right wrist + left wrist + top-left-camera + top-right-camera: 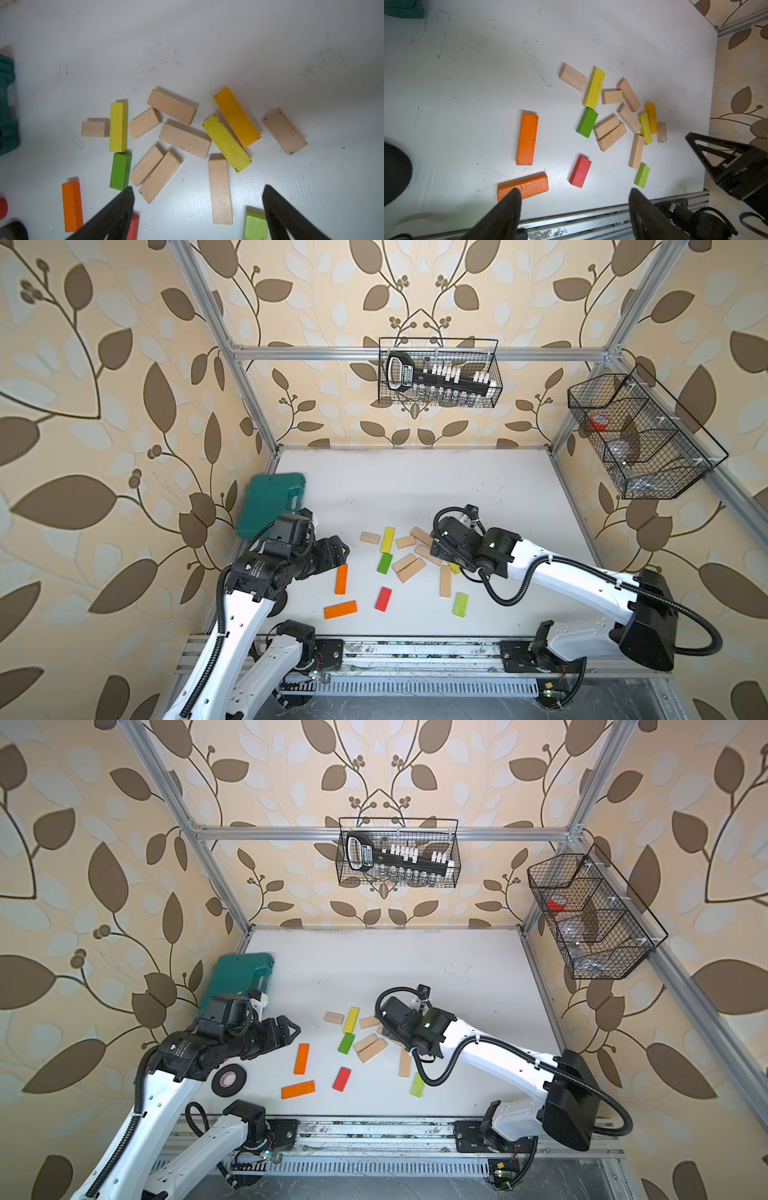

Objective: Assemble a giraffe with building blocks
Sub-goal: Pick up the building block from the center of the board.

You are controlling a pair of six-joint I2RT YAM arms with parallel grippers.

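Several building blocks lie flat and scattered on the white table [415,489]. Two orange ones [341,579] [340,609] lie at the left, then a red one [383,599], a green one [385,563] and a yellow one [387,540]. A beige cluster [185,140] with yellow [227,143] and amber [236,116] blocks sits under the right wrist. My left gripper [574,191] hangs open above the table's front left, just beyond the orange blocks, with nothing between its fingers. My right gripper [198,187] is open over the beige cluster, holding nothing.
A green plastic case [272,502] lies at the table's back left, close to the left arm. A black tape roll [228,1080] sits under the left arm. Wire baskets hang on the back wall [440,373] and the right wall [640,435]. An aluminium rail [415,649] borders the front edge.
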